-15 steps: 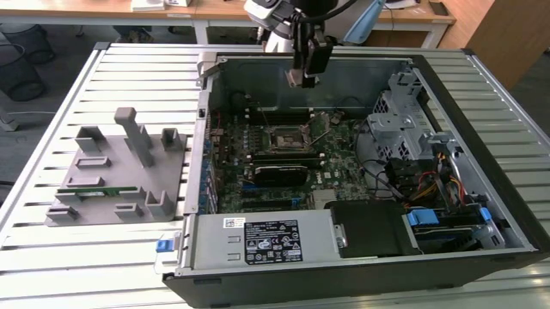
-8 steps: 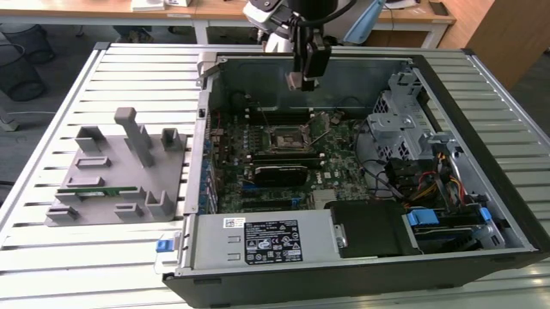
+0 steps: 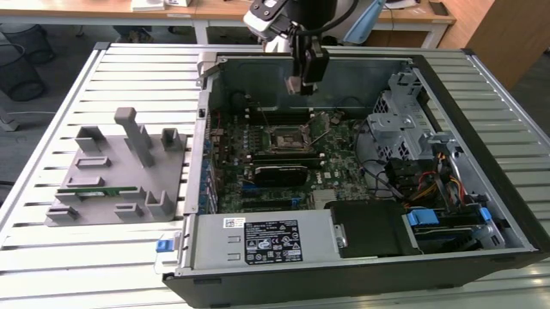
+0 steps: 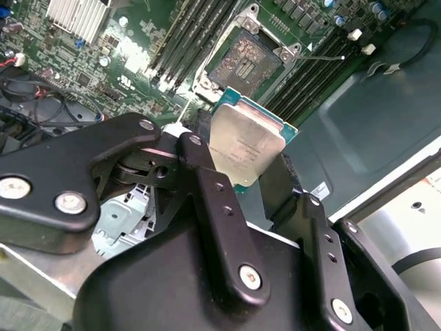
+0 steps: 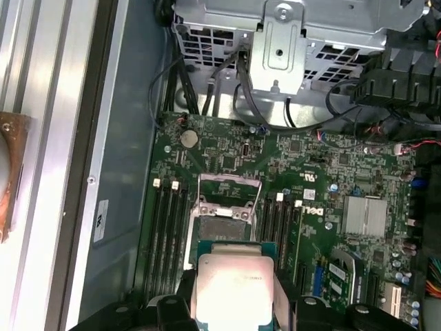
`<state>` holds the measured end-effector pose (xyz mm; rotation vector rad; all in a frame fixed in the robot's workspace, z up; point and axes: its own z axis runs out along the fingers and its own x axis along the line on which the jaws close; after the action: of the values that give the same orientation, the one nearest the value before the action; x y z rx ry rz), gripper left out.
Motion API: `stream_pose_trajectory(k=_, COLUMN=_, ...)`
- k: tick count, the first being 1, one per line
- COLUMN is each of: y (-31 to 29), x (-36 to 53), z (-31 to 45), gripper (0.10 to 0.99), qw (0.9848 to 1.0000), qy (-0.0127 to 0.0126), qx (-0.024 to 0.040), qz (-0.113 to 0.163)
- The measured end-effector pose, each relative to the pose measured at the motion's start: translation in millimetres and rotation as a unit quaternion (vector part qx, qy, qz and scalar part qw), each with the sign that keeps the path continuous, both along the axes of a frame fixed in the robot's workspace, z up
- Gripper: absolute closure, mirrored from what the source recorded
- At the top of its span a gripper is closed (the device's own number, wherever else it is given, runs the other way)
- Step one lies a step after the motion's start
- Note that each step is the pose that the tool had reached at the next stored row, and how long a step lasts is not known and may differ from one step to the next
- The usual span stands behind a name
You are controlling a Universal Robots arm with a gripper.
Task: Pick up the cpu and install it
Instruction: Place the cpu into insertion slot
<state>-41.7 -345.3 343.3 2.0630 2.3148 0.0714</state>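
The arm (image 3: 315, 18) reaches downward — gripper (image 3: 301, 84) clamped on the cpu (image 4: 246, 146) (black fingers (image 4: 207, 176) gripping opposite edges).

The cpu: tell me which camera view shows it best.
The second wrist view: the cpu shows its silvery top and rim, clamped in the gripper, the open socket behind it. The first wrist view shows its top, partly cut off. The exterior view shows a pale sliver at the gripper's tip.

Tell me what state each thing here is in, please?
Silvery square metal-topped cpu: gripped, held in the air.
Black jaws: shut on the cpu's edges.
Silvery square-framed motherboard socket: open, empty.
Black computer case: lying flat, side panel off.
Long thin green memory stick: lying in the grey holder.
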Motion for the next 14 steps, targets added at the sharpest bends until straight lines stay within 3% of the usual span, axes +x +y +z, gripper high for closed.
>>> stream_pose_trajectory(k=8, y=1.9, x=0.0, z=-7.0, gripper=0.557, qw=1.0, qy=0.0001, qx=-0.0001, qz=-0.002)
stream_pose_trajectory(k=14, y=2.6, x=0.0, z=-13.1, gripper=0.557, qw=1.0, qy=0.0011, qx=-0.0038, qz=-0.002)
